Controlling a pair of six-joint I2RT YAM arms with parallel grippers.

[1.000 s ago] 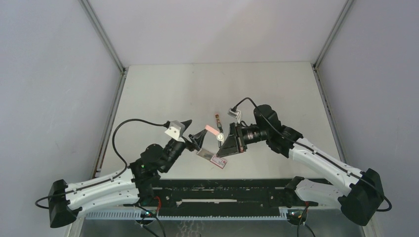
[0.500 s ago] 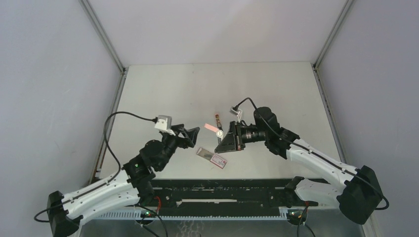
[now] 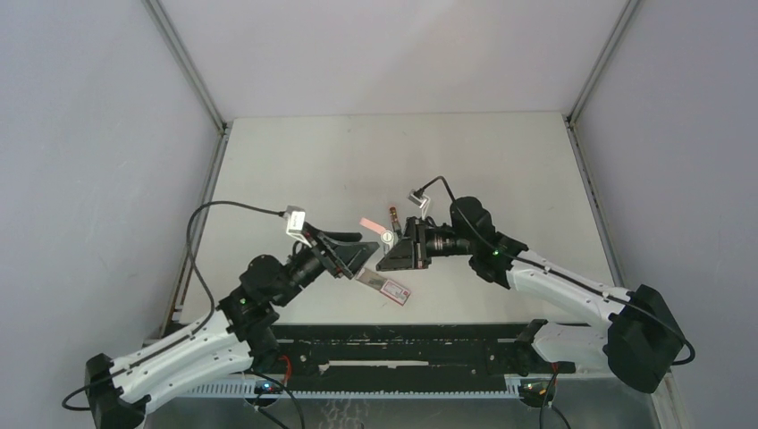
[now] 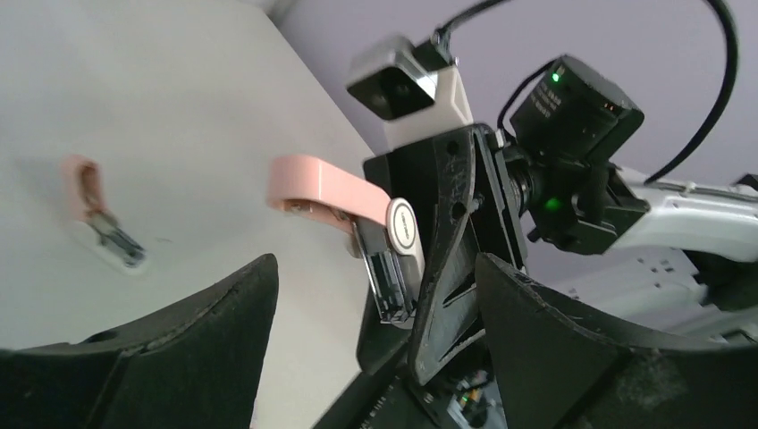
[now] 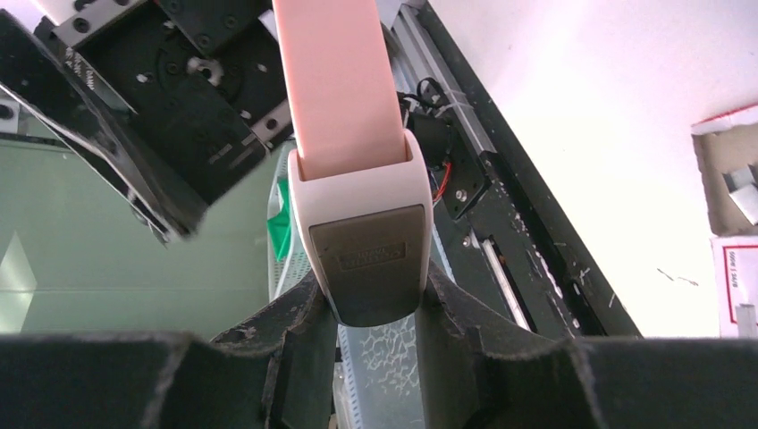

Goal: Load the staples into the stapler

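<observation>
My right gripper (image 3: 391, 250) is shut on the stapler (image 3: 384, 236) and holds it above the table. The stapler has a white body and a pink lid (image 4: 315, 186) swung up and open, so the metal magazine (image 4: 390, 288) is bared. In the right wrist view the stapler's base (image 5: 365, 255) sits clamped between the fingers of the right gripper (image 5: 375, 335). My left gripper (image 3: 365, 253) stands wide open just left of the stapler, holding nothing. In its own view the left gripper (image 4: 375, 357) faces the magazine. The staples pack (image 3: 386, 286), a flat pink-red box with a white label, lies on the table below both grippers and shows again as the staples pack (image 5: 735, 277).
A small pink piece with a metal strip (image 3: 393, 214) lies on the table just behind the stapler; the left wrist view shows this pink piece (image 4: 89, 192) too. The black rail (image 3: 402, 344) runs along the near edge. Grey walls close in the table on three sides.
My left gripper has swung right toward the stapler and opened wider. The right gripper has carried the stapler a little to the left. The staples pack has not moved.
</observation>
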